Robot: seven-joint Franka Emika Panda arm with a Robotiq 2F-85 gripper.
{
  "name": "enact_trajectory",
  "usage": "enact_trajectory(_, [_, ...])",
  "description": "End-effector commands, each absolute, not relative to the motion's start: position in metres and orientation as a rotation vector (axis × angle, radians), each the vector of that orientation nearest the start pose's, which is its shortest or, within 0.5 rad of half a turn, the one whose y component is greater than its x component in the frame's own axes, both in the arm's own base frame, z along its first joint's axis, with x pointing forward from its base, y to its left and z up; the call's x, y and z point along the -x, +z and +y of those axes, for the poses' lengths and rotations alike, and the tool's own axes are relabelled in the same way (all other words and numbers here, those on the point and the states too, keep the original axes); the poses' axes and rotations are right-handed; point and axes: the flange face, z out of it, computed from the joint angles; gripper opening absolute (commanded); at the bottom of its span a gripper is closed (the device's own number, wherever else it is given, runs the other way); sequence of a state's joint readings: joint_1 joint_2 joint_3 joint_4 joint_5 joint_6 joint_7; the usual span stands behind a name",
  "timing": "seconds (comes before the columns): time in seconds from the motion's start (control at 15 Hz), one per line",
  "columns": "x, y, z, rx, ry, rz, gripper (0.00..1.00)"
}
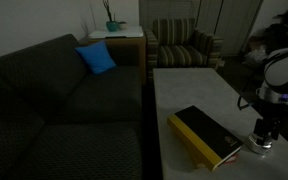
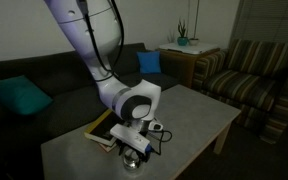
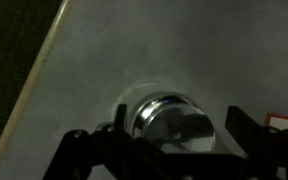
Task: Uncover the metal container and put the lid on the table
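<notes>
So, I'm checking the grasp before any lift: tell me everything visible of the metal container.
The metal container is a small, low, round tin of shiny silver metal with a reflective top. It sits upright on the pale table, near the black-and-yellow book. The pincer hangs open above it and does not touch it.
</notes>
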State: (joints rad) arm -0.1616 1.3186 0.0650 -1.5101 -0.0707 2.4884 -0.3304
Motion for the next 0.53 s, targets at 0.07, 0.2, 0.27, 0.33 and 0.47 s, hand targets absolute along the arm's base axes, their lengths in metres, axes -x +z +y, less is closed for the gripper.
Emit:
enact_trajectory(0.07, [-0.583, -0.156, -0.057, 2.935, 0.421, -0.346, 1.0])
enact_trajectory(0.2, [-0.585, -0.161, -0.056, 2.954, 0.419, -0.318, 1.0])
enact_trajectory(0.27, [-0.587, -0.163, -0.056, 2.963, 0.414, -0.303, 1.0])
enact_trajectory(0.33, [-0.587, -0.164, -0.056, 2.971, 0.413, -0.288, 1.0])
enact_trajectory(0.47, [-0.587, -0.165, -0.057, 2.993, 0.423, -0.239, 1.0])
